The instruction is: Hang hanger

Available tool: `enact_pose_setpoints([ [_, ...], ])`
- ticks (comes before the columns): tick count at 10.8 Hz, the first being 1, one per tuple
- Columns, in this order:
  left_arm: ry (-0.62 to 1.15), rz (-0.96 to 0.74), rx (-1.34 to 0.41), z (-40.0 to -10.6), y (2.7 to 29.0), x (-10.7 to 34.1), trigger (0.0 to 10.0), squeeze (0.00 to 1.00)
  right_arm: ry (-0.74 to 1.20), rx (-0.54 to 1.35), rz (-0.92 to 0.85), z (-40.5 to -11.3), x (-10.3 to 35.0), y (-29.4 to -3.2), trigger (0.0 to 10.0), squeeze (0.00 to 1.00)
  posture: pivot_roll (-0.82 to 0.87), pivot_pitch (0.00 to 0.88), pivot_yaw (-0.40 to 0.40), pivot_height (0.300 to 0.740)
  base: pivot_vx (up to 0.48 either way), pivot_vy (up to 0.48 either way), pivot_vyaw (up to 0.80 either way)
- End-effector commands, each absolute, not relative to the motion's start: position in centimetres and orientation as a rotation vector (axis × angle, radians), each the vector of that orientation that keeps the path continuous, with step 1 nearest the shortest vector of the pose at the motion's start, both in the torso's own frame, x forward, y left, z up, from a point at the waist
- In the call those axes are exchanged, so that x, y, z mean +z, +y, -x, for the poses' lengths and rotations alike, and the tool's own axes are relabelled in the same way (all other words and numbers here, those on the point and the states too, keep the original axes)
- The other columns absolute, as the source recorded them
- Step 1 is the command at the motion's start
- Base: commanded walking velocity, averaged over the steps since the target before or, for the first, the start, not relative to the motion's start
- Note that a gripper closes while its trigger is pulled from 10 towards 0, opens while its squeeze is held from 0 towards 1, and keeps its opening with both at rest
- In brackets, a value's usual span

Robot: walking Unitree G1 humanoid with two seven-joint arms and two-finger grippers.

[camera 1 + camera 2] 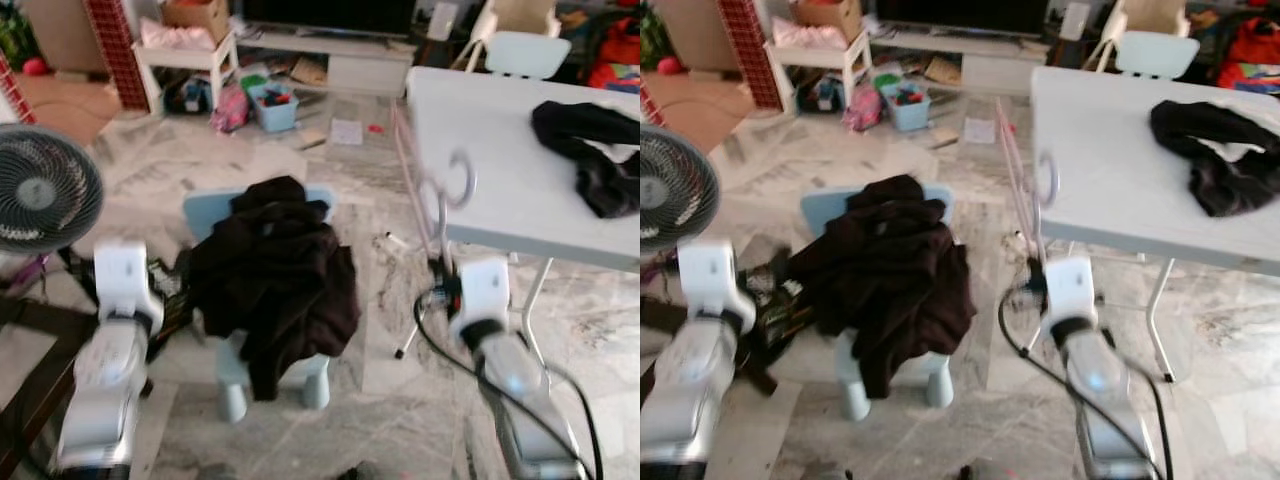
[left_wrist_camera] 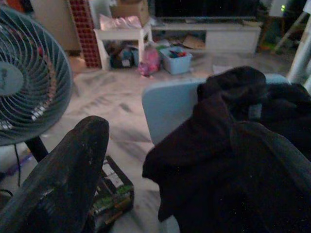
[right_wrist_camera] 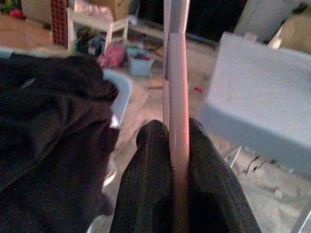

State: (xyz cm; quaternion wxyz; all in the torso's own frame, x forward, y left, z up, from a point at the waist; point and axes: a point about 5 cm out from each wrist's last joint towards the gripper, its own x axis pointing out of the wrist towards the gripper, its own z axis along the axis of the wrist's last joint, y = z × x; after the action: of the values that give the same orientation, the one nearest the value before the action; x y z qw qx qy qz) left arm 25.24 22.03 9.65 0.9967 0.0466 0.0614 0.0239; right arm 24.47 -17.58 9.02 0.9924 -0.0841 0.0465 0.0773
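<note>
A pink hanger (image 3: 176, 111) with a hook (image 1: 458, 178) stands upright in my right gripper (image 3: 171, 130), which is shut on its bar. It hangs in front of the near left edge of the white table (image 1: 500, 170). A dark garment (image 1: 275, 275) is heaped over a small light-blue chair (image 1: 205, 210) in the middle of the floor. My left gripper (image 2: 82, 160) is low on the left, beside the chair and near a fan (image 1: 40, 190).
A black garment (image 1: 595, 150) lies on the table's far right. A white chair (image 1: 525, 50) stands behind the table. A blue bin (image 1: 272, 105), a white shelf (image 1: 185, 55) and clutter sit by the TV stand. A small box (image 2: 114, 191) lies on the floor.
</note>
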Motion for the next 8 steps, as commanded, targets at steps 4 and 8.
enact_pose_setpoints([
  [4,0.082,-0.082,-0.008,-25.16,20.78,10.49,10.0,0.00,0.062,0.155,0.170,-24.45,9.86,-17.68,10.0,0.00,-0.04,0.000,-0.051,0.740,0.000,0.000,0.00],
  [8,0.083,-0.091,0.009,-25.39,21.07,10.71,10.0,0.00,0.039,0.162,0.183,-25.23,10.56,-17.78,10.0,0.00,-0.04,0.000,-0.059,0.740,0.062,0.000,0.00],
])
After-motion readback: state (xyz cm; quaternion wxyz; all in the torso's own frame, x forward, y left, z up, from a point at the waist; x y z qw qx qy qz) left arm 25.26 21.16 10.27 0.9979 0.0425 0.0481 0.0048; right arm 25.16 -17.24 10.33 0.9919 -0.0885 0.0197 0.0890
